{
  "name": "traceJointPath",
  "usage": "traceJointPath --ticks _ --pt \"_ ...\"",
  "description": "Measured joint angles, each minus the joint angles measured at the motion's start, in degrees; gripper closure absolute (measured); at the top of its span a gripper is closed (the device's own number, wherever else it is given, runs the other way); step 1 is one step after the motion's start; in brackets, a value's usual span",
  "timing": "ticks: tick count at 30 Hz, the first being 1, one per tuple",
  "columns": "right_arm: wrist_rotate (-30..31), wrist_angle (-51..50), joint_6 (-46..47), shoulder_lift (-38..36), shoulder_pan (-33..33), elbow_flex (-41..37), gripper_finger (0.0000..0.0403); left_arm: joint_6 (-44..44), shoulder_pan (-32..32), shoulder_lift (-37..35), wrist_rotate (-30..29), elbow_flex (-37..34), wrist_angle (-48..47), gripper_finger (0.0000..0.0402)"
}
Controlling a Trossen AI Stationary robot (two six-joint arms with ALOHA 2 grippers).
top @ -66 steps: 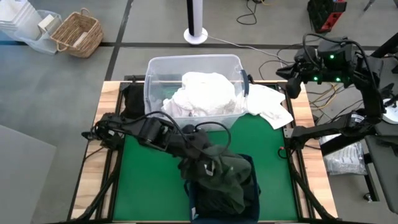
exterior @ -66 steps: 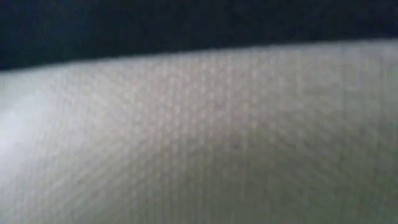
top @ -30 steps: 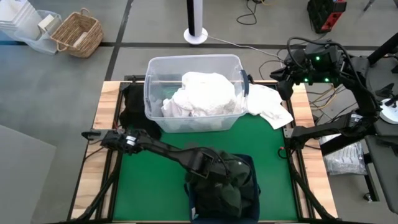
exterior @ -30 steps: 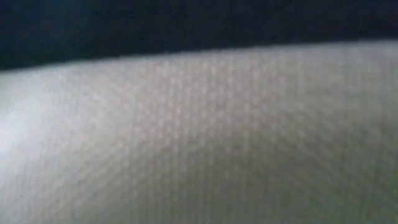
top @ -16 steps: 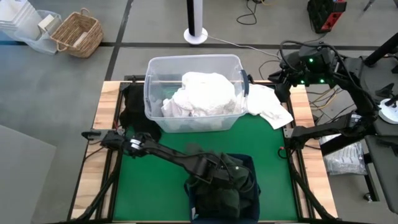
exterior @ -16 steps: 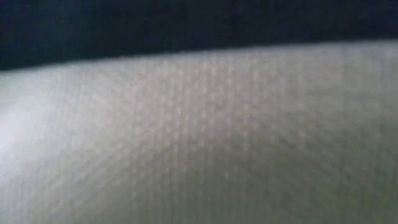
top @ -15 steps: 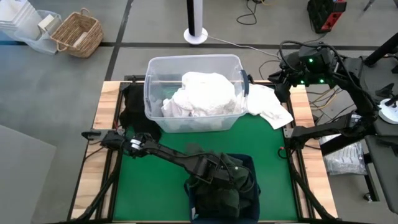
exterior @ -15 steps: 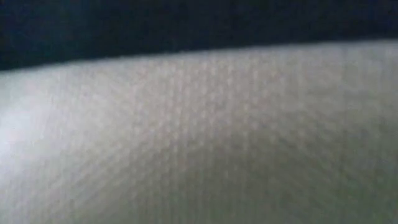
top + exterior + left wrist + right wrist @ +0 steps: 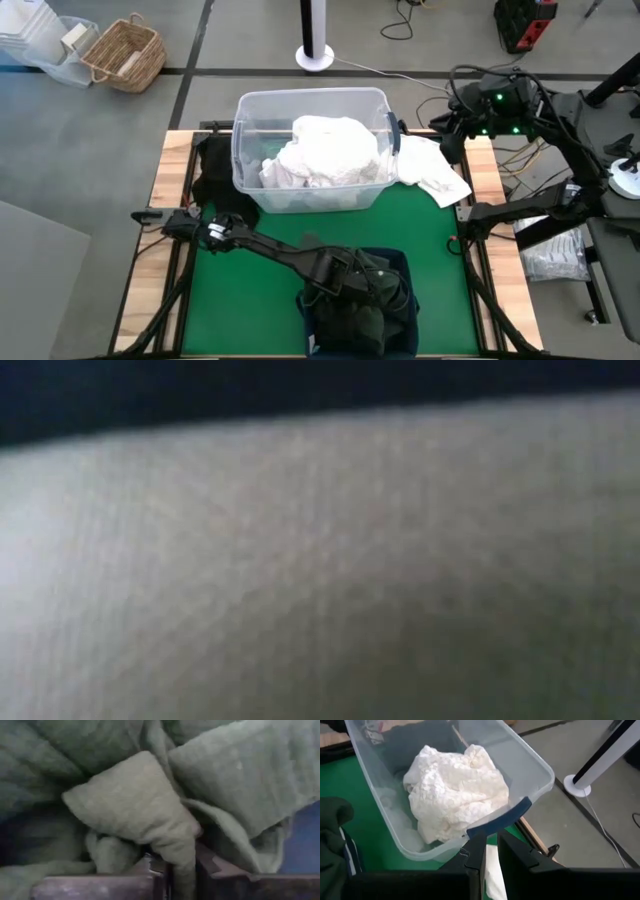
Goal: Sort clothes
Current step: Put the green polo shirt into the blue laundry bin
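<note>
High view: left gripper (image 9: 352, 283) is down in the navy bin (image 9: 406, 300) at the table's near edge, on the dark green garment (image 9: 375, 305); a sec ago the arm was higher and farther back w/ the cloth half draped over the rim, now it's pushed in. White clothes (image 9: 325, 150) sit in the clear tub (image 9: 250, 105) at the far side, one more white piece (image 9: 432, 170) lies just beside the tub's right end, a black one (image 9: 212, 165) by its left end. Right gripper (image 9: 445, 128) is still above the far-right corner

Low view: nothing but pale cloth filling the lens (no use here)

Left wrist: fingers (image 9: 150, 872) nearly closed w/ a fold of green fabric (image 9: 145, 815) pinched btwn them, though they look to be easing off, so the drop seems under way

Right wrist: fingers (image 9: 475, 850) nearly closed, empty, above the tub's blue handle (image 9: 512, 812); the loose white piece looks like next pick
</note>
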Motion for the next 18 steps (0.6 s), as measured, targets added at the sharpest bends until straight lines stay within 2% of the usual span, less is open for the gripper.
traceJointPath --ticks 11,18 --pt "0.0 0.53 0.02 -0.41 -0.02 0.0 0.0365 -0.08 -0.17 -2.32 -1.73 0.23 -1.08 0.0245" --pt "0.0 0.5 -0.65 -1.0 -0.02 0.0 0.0365 0.29 -0.24 -5.72 -1.94 0.32 -2.17 0.0206"
